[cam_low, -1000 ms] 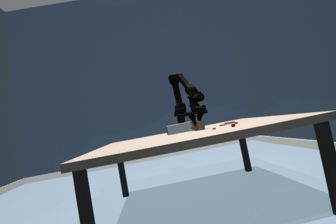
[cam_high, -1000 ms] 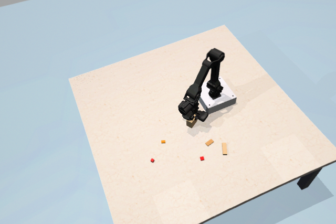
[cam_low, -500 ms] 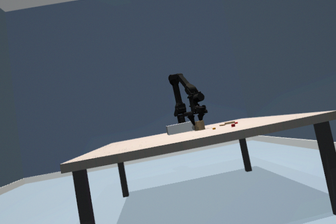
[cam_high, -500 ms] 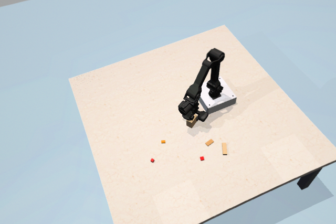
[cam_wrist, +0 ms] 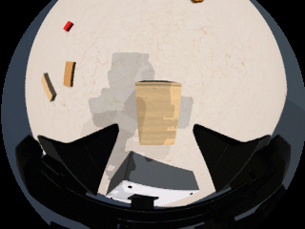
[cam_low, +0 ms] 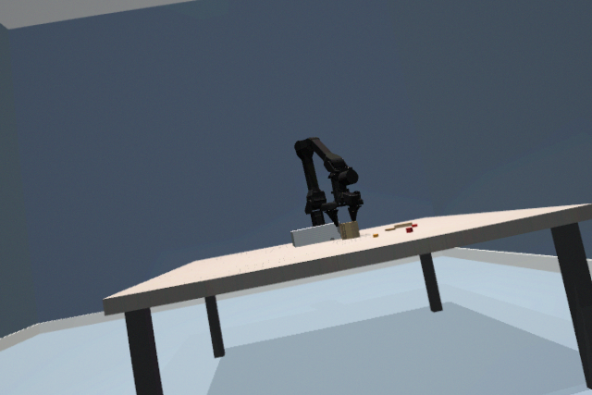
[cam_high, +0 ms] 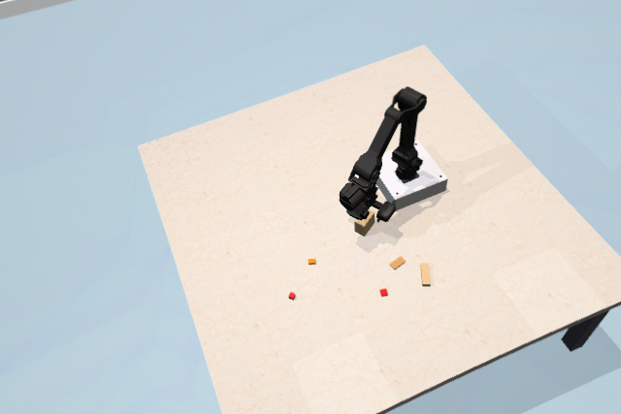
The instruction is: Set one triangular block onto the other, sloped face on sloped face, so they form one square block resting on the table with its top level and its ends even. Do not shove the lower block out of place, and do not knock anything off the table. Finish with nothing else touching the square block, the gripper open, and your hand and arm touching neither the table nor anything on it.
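The two triangular blocks lie together as one tan, box-shaped block on the table. Its top looks roughly level in the exterior view. The sloped faces are hidden between the two pieces, and I cannot tell exactly how even the ends are. A thin line runs along the far edge of the top in the wrist view. My gripper is wide open and empty, its fingertips around the height of the block's top. The wrist view shows a gap between each finger and the block.
The white arm base stands close behind the block. Farther out lie an orange piece, two red pieces, a short tan plank and a longer plank.
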{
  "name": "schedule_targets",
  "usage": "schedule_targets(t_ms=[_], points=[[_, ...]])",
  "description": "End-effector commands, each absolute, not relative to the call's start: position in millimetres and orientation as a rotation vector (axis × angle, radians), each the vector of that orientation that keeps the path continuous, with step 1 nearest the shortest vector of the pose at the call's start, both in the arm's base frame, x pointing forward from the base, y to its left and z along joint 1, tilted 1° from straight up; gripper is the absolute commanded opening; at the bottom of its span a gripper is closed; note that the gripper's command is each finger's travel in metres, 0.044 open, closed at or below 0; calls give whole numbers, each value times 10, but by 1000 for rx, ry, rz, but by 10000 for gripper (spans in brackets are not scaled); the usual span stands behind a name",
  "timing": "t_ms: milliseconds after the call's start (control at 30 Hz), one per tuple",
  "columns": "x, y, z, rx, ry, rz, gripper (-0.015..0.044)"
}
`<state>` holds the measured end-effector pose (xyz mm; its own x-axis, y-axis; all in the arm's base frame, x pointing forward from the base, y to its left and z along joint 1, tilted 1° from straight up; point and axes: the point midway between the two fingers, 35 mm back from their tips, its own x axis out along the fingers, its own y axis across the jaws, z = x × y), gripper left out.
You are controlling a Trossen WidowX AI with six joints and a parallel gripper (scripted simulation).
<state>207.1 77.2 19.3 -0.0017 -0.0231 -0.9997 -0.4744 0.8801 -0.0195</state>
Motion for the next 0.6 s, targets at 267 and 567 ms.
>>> schedule_targets(t_ms=[267, 567], points=[[2069, 792, 1143, -400, 1518, 370, 440], [2103, 803, 1088, -402, 1505, 374, 440]])
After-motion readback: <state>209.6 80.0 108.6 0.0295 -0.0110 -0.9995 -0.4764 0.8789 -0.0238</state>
